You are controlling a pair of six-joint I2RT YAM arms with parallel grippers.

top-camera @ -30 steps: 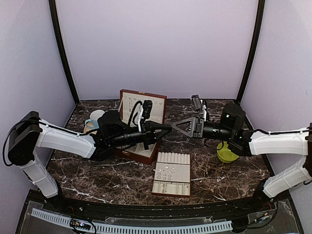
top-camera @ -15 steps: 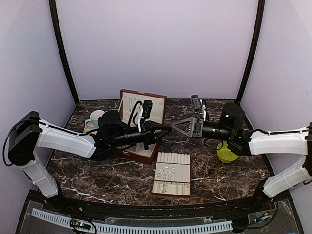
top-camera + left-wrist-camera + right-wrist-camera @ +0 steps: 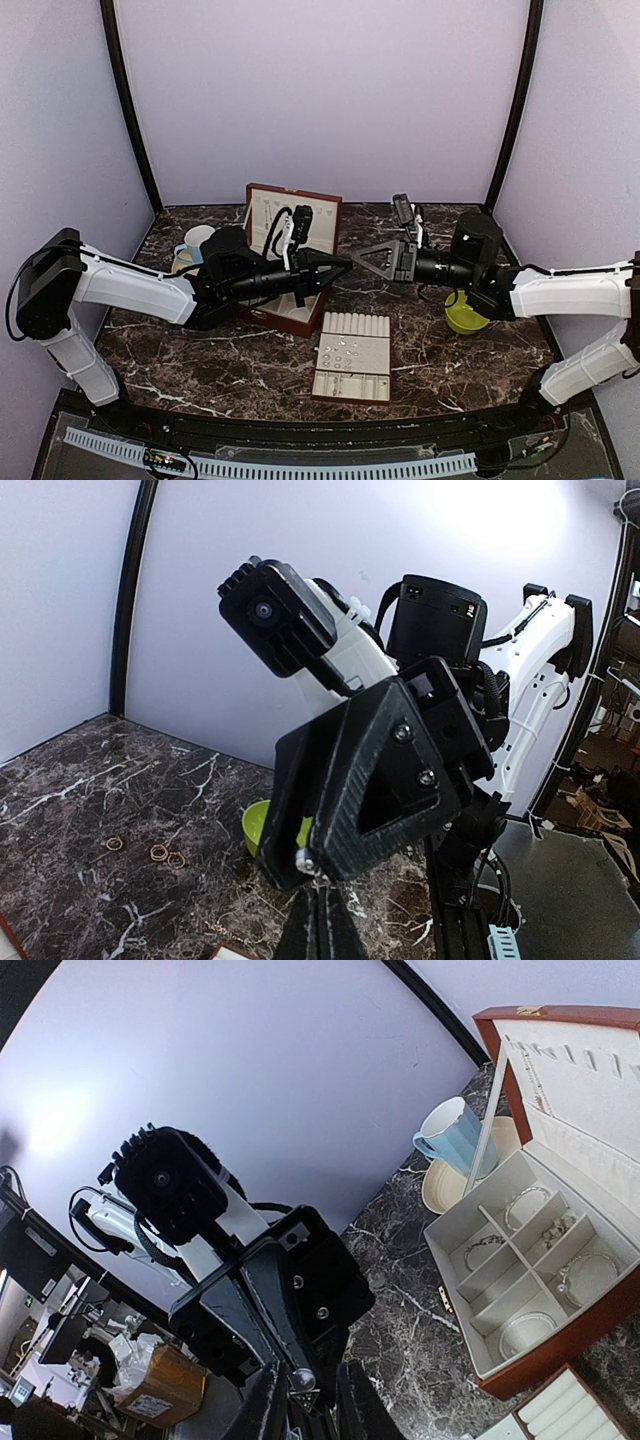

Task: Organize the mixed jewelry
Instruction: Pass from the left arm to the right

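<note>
A tiny silvery stud earring (image 3: 303,1384), a ball with a small triangle under it, hangs in mid-air above the table. My left gripper (image 3: 322,895) is shut on it, its tips (image 3: 293,1363) pinching the piece from behind. My right gripper (image 3: 306,1402) meets it tip to tip, and its fingers (image 3: 264,1405) flank the stud with a gap on each side. In the top view both grippers (image 3: 345,263) (image 3: 358,261) touch noses over the marble just right of the box. More jewelry lies in the box's compartments (image 3: 525,1205) and on the tray (image 3: 343,346).
The reddish-brown box (image 3: 318,322) stands open behind the cream slotted tray (image 3: 352,385). A pale blue mug (image 3: 193,246) sits on a saucer at the left and a green bowl (image 3: 465,314) at the right. Gold rings (image 3: 160,853) and a thin chain (image 3: 225,932) lie on the marble.
My right gripper's fingers have drawn closer together around the stud. Neither arm has visibly moved, and the left gripper has stayed shut.
</note>
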